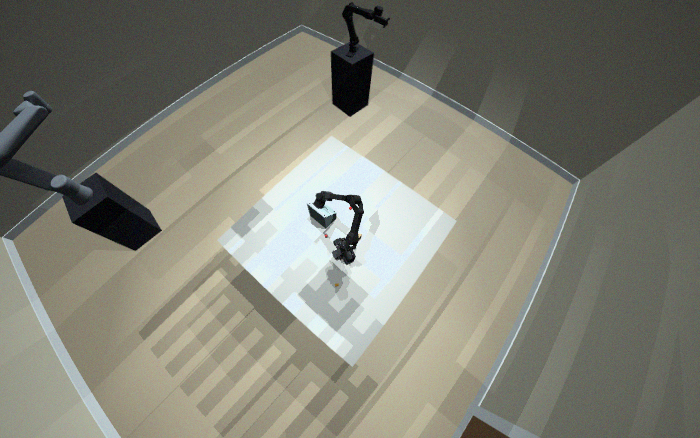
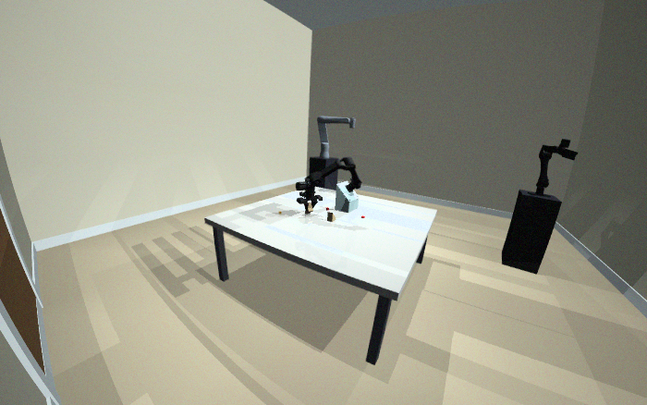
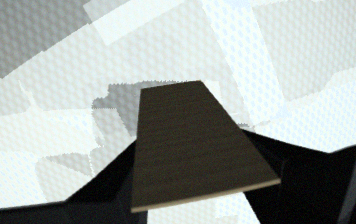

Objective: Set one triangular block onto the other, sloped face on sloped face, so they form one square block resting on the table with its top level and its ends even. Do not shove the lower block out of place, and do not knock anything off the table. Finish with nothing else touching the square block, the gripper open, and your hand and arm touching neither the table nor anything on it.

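One wooden triangular block (image 2: 310,206) (image 3: 187,165) is between the fingers of my gripper (image 2: 307,210) (image 3: 182,139), which is shut on it. In the wrist view its broad flat face fills the middle, in shade. It appears a little above the table (image 2: 372,252) (image 1: 418,222); the exact gap is hard to tell. The other triangular block (image 2: 330,216) (image 1: 359,236) stands on the table, to the right of the gripper in the exterior view and mostly hidden by the arm in the top view. The two blocks are apart.
The arm's pale blue base (image 1: 322,214) (image 2: 346,199) stands on the table. One small red item (image 1: 326,236) (image 2: 327,208) lies near it, another red item (image 1: 350,208) (image 2: 362,216) beyond the arm. A small orange item (image 1: 336,285) (image 2: 280,212) lies on the gripper's other side.
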Available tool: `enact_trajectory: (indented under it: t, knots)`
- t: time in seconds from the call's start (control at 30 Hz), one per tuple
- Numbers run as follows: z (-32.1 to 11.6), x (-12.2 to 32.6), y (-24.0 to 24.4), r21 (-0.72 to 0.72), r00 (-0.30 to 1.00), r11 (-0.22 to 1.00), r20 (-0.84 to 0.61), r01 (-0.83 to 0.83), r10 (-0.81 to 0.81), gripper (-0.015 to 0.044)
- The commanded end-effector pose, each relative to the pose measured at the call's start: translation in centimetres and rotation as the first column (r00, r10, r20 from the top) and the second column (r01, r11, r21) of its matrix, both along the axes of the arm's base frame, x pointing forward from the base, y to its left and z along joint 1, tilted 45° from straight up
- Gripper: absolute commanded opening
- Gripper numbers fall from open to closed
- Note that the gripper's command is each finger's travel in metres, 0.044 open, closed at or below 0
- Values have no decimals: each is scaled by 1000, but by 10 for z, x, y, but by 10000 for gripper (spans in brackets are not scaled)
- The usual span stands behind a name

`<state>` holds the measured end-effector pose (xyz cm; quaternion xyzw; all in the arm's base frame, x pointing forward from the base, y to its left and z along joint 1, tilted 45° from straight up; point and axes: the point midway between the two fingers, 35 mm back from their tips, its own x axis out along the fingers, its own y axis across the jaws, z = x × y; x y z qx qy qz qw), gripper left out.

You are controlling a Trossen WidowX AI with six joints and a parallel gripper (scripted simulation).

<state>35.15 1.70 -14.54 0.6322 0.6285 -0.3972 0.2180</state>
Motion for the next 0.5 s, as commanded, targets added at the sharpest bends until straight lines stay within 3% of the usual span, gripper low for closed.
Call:
enact_trajectory:
  t: [0.0,0.47]
  knots:
    - [-2,0,-8,111,999,994,22,22,-24,0]
    - [-17,-6,-29,434,993,897,40,81,-109,0]
